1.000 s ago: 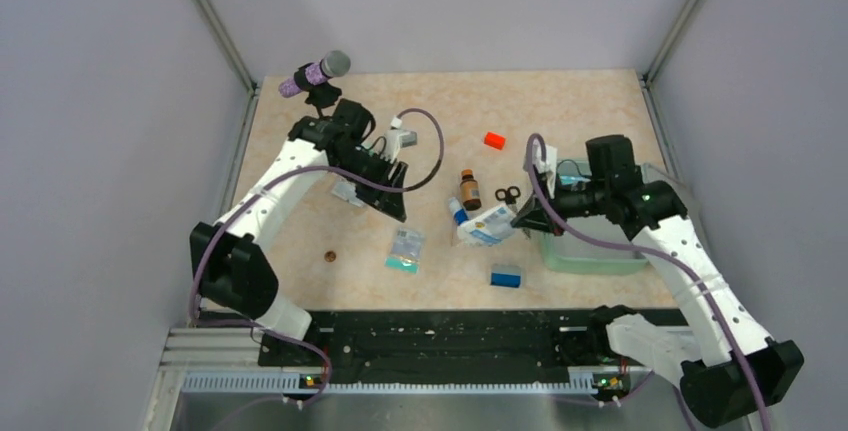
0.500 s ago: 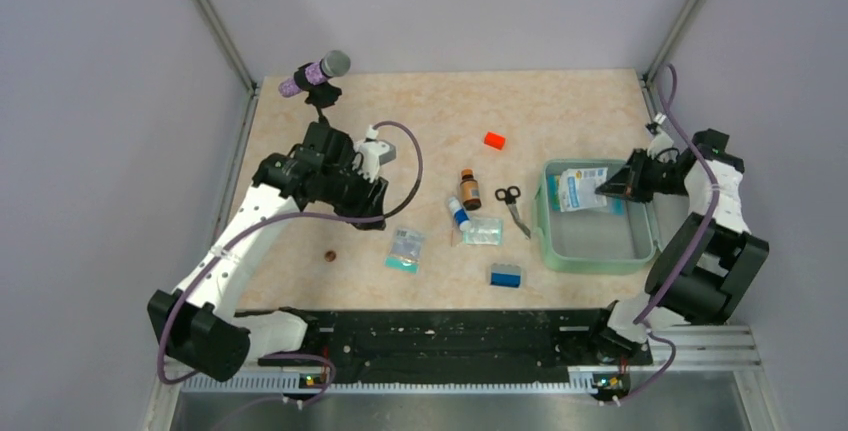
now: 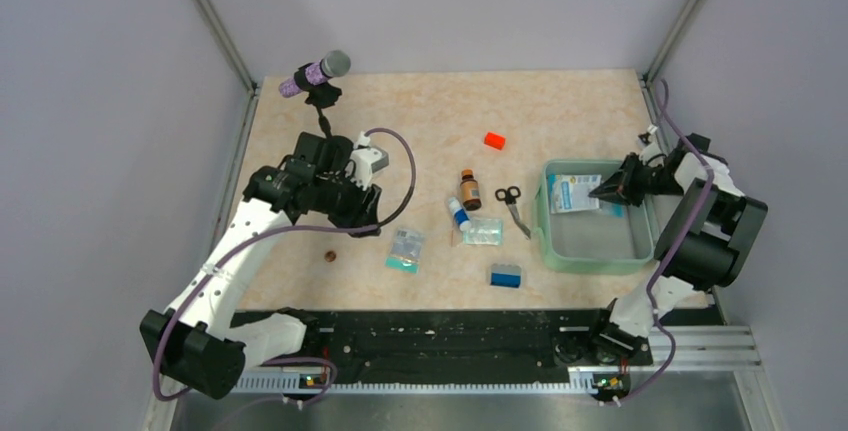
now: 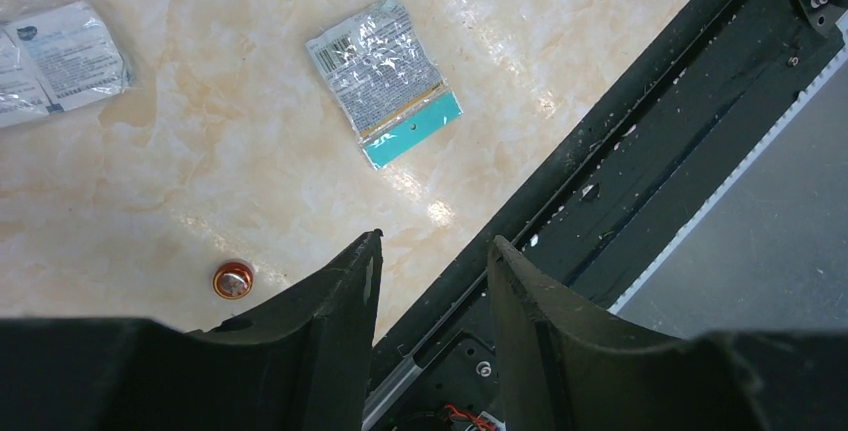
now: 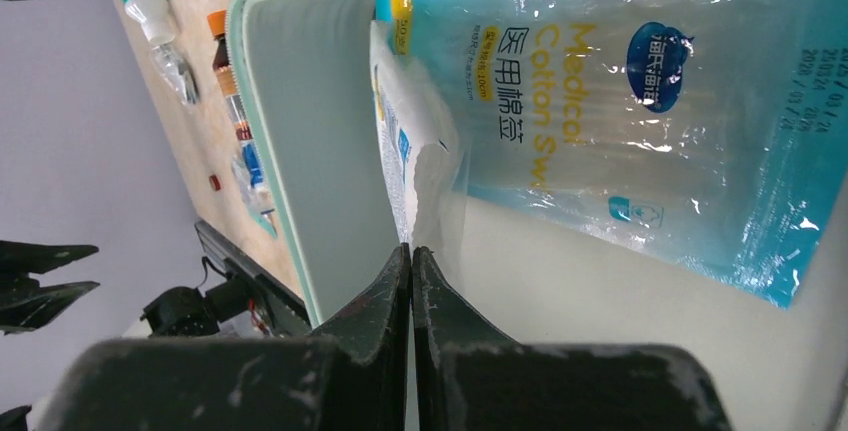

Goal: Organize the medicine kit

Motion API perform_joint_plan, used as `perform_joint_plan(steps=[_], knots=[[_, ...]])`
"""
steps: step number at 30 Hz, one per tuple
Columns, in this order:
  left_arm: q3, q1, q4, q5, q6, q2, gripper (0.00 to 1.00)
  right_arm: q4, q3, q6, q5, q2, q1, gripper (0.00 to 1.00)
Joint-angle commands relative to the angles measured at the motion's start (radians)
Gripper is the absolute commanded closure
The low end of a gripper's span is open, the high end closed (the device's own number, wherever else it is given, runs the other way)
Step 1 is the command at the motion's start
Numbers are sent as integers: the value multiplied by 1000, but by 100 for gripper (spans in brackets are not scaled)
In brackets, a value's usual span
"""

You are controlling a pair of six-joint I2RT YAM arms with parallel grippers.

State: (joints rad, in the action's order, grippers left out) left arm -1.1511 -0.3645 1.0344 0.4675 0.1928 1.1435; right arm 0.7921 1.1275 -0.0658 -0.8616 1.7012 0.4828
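The mint-green medicine kit (image 3: 595, 267) lies open at the right of the table; its wall also shows in the right wrist view (image 5: 310, 131). A blue cotton swab packet (image 3: 575, 194) lies in its far left corner, seen close in the right wrist view (image 5: 620, 101). My right gripper (image 3: 603, 191) is inside the kit, jaws shut (image 5: 412, 248) on a separate white packet. My left gripper (image 3: 365, 223) hangs open and empty (image 4: 435, 241) above the table near the front rail, beside a teal-edged sachet (image 4: 383, 81).
On the table are the teal sachet (image 3: 405, 249), a small coin-like disc (image 3: 330, 255), a blue block (image 3: 506, 276), an orange-red block (image 3: 494, 140), a brown bottle (image 3: 470, 190), a white dropper bottle (image 3: 457, 213), a clear packet (image 3: 483, 231) and scissors (image 3: 510, 201). White sachets (image 4: 60, 56) lie under my left arm.
My right gripper has carried the white packet from the table's middle into the kit. My left arm has drawn back to the left and toward the front, over the white sachets.
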Motion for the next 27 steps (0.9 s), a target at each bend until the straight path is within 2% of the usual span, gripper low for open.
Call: perform_joint_plan(steps=[1,7,9,13,16,17,19,23,27], knots=[[-2,16,-54,19,-4,3,51,-47,32,31,-19,24,-49,100],[0,24,-56,36,-10,10,51,-95,39,58,24,29,-112,100],[6,27,-57,37,-9,8,51,-116,41,90,37,32,-112,97],[30,27,-74,28,-12,-9,51,-136,55,85,107,23,-113,83],[56,29,-91,0,-16,-21,48,-138,63,72,165,-6,-114,67],[63,29,-96,-19,-16,-21,39,-137,64,72,181,-22,-117,64],[75,29,-109,-71,-3,-20,32,-142,68,56,199,-56,-116,59],[115,29,-159,-205,27,-9,31,-162,63,41,235,-132,-120,50],[155,26,-202,-267,40,7,31,-173,48,31,266,-223,-124,47]])
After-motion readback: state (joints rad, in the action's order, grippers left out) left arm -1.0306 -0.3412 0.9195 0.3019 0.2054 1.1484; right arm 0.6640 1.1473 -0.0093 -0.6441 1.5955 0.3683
